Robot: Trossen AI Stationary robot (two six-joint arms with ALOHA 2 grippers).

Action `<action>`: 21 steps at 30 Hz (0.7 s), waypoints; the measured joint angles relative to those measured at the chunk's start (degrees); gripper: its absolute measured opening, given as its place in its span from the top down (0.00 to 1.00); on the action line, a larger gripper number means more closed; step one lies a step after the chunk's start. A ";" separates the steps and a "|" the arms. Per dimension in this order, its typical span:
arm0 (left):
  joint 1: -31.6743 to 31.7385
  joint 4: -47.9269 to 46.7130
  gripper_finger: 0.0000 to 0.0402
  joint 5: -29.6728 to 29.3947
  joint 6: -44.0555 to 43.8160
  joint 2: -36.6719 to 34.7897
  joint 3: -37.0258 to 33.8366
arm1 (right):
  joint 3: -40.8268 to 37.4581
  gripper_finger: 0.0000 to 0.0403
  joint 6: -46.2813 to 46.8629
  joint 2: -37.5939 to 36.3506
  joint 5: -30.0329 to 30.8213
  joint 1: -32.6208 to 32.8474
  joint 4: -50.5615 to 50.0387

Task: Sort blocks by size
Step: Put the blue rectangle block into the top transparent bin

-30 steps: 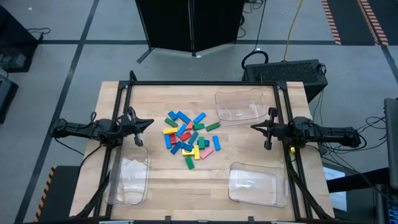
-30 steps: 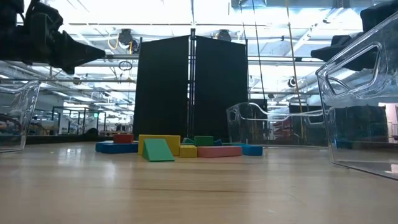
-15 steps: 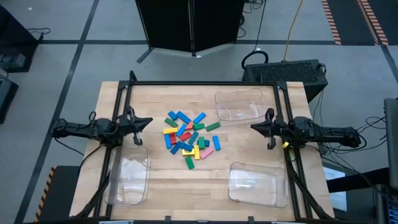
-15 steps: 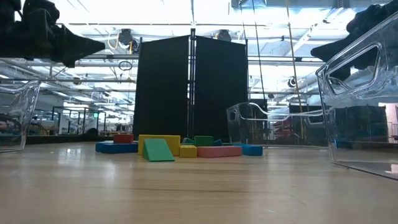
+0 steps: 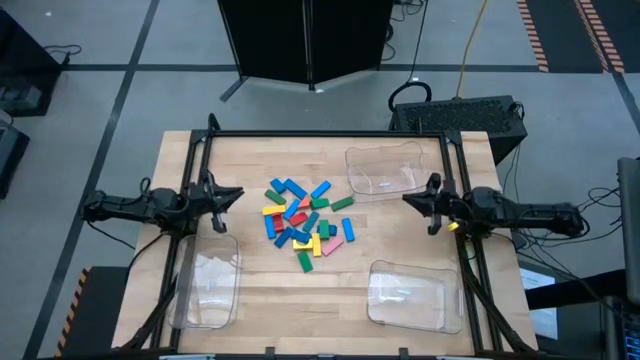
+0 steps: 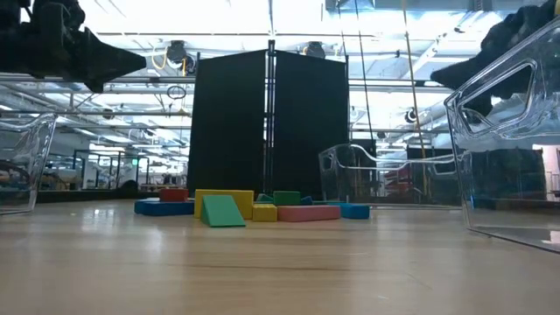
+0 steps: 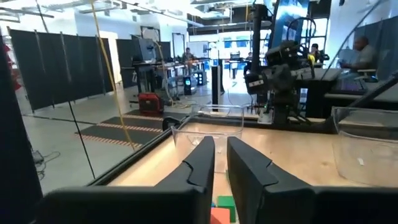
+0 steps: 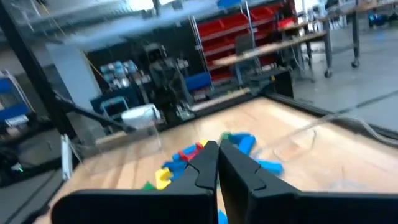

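The blocks lie in a loose heap of blue, green, red, yellow and pink bricks on the middle of the wooden table; they also show in the low view. My left gripper hangs slightly open and empty above the table, left of the heap, pointing at it; its wrist view shows a few blocks below the fingers. My right gripper hangs shut and empty right of the heap, pointing at it, with the blocks ahead.
Three clear plastic trays stand on the table: one at the far right, one at the near left, one at the near right. A black frame runs along the table's far edge and sides. Bare wood lies around the heap.
My left gripper has risen a little above the table. My right gripper has shifted slightly toward the far edge. The blocks have stayed where they were.
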 joint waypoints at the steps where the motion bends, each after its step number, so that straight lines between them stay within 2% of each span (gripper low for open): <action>1: 0.00 -0.04 0.86 -0.96 0.15 0.00 0.00 | 0.00 0.98 -0.18 1.22 0.02 -0.02 0.49; 6: 0.04 -0.02 0.83 -5.47 0.22 0.34 0.04 | 0.00 0.98 -3.43 8.88 -0.07 -1.94 8.76; 9: 0.04 0.18 0.82 -7.33 0.09 1.34 0.09 | 1.98 0.97 -4.61 13.59 -0.09 -3.80 9.77; 16: 0.09 1.97 0.81 -8.21 -0.17 5.08 0.09 | 12.00 0.91 -8.67 26.41 -2.13 -5.60 9.95; 21: 0.02 2.16 0.81 -8.29 -0.17 6.71 0.13 | 19.60 0.87 -10.51 38.30 -3.15 -5.60 9.59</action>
